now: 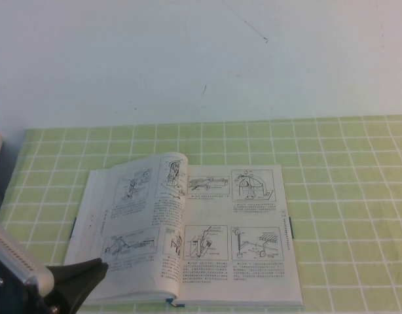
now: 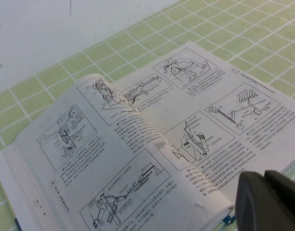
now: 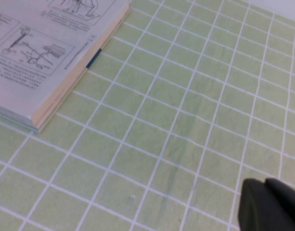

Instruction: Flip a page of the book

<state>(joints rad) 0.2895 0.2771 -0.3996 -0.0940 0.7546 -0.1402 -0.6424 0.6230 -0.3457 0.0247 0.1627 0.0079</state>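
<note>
1 book point(image 1: 207, 235) is lying open on the green checked tablecloth point(image 1: 345, 196), near the middle of the table and toward the robot's left, its spine running away from the robot. Both open faces are showing black line drawings with blocks of text: the right-hand face is carrying 4 framed drawings, and the left-hand face is showing about 4 more. 1 page point(image 1: 167, 222) just left of the spine is lying on the left stack, bulging upward in a curve near the gutter, with its far corner curling over. A small blue ribbon point(image 1: 169, 301) is peeking out at the near end of the spine, and a short dark cover edge is showing at each outer side of the book.

The left gripper point(image 1: 90, 271) is hovering at the near left corner of the book, its dark fingers appearing pressed together and holding nothing; in the left wrist view its tip point(image 2: 268, 202) is sitting just beside the near edge of the pages.

The right gripper point(image 3: 270, 207) is hanging over bare tablecloth, well apart from the book's right edge, fully closed and empty.

A plain white wall point(image 1: 201, 59) is rising behind the table.
</note>
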